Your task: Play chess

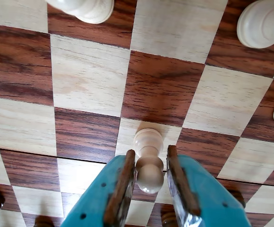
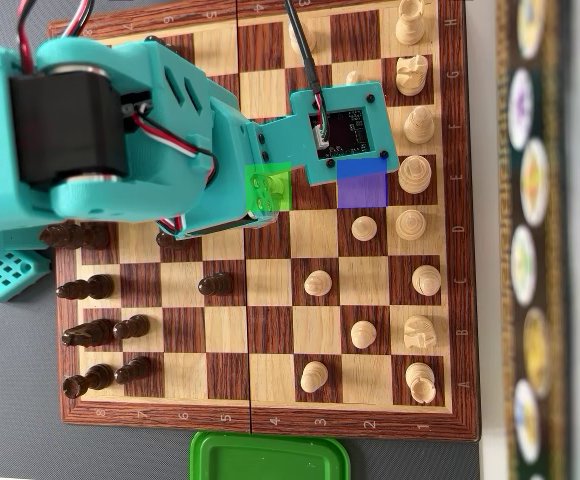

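A white pawn [image 1: 149, 156] stands upright on a light square of the wooden chessboard [image 1: 89, 75]. My teal gripper [image 1: 150, 152] straddles the pawn's round head. The left pad [image 1: 126, 175] touches the head, and a thin gap shows before the right pad [image 1: 175, 172], so the jaws are open and close around it. In the overhead view the gripper [image 2: 270, 190] hangs over a green-tinted square [image 2: 268, 175] with the pawn [image 2: 279, 186] partly hidden under the arm. A blue-tinted square [image 2: 362, 185] lies two ranks to the right.
White pieces [image 2: 413, 175] stand along the board's right side, with pawns [image 2: 317, 283] advanced. Dark pieces [image 2: 100, 290] line the left, and one dark pawn [image 2: 215, 284] is forward. A green lid [image 2: 270, 458] lies below the board. Other white pieces [image 1: 260, 23] stand ahead in the wrist view.
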Motion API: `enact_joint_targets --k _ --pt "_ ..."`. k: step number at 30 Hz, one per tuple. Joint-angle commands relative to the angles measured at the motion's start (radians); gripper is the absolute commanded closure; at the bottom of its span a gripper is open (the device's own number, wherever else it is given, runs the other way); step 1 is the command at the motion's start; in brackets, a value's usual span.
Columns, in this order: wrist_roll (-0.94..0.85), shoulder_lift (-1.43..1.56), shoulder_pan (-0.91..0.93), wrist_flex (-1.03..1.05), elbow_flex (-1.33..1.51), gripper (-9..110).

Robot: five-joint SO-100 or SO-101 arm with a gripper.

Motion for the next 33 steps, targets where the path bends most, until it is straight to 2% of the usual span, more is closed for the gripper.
enact_joint_targets --k 1,6,33 --pt "0.005 0.014 0.006 0.003 -0.015 90" --pt "-0.003 0.015 0.006 0.005 -0.017 86" --pt "0.005 0.215 -0.009 0.003 -0.017 86"
